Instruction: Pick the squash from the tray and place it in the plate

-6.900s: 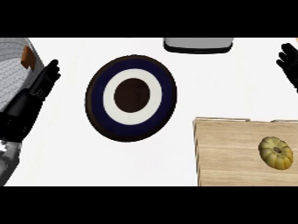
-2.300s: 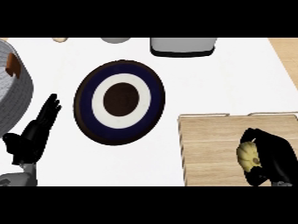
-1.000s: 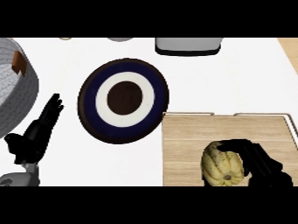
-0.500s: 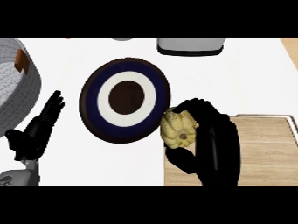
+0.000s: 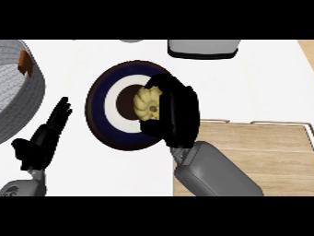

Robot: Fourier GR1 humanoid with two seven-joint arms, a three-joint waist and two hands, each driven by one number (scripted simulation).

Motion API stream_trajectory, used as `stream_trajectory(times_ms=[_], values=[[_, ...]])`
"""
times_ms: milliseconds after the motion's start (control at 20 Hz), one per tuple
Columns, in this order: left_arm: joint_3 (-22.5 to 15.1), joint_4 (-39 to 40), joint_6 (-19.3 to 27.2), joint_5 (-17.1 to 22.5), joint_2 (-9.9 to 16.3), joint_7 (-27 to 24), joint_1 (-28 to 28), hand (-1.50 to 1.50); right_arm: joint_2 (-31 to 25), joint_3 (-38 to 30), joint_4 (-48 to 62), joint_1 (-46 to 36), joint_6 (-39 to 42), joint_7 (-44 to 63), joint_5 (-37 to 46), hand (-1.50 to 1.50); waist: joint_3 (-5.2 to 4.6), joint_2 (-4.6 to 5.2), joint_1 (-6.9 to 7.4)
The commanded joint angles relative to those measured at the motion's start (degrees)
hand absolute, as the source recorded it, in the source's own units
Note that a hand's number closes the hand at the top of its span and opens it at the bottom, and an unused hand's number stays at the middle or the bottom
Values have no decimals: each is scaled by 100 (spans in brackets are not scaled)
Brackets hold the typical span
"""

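right hand [image 5: 176, 115]: your fingers curl round the squash, forearm coming up from the lower edge
squash [image 5: 148, 103]: yellow, ribbed, held over the middle of the plate; whether it touches the plate, you can't tell
plate [image 5: 112, 99]: dark rim, white ring, dark centre, just left of the tray
tray [image 5: 268, 147]: wooden, lower right
left hand [image 5: 45, 138]: resting lower left, fingers straight, holding nothing
basket [image 5: 9, 92]: grey, far left

The right hand [image 5: 176, 113] reaches up from the lower edge on its grey forearm [image 5: 213, 170], fingers curled round the squash [image 5: 146, 103] it holds, though how far the thumb wraps is hard to make out. The left hand [image 5: 43, 140] shows at the lower left, resting open, fingers straight and pointing up and slightly right.
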Motion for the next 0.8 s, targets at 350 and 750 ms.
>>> stream_trajectory(times_ms=[350, 750], values=[[-45, -37, -35, -109, -12, 74, -77, 0, 2, 589, 2250, -1422, -2383, 888, -1360, -150, 1, 16, 148], [14, 259, -168, -72, -36, -278, -40, 0, 1, 244, 2560, -1714, -3421, 107, -2643, -150, 4, 53, 209]])
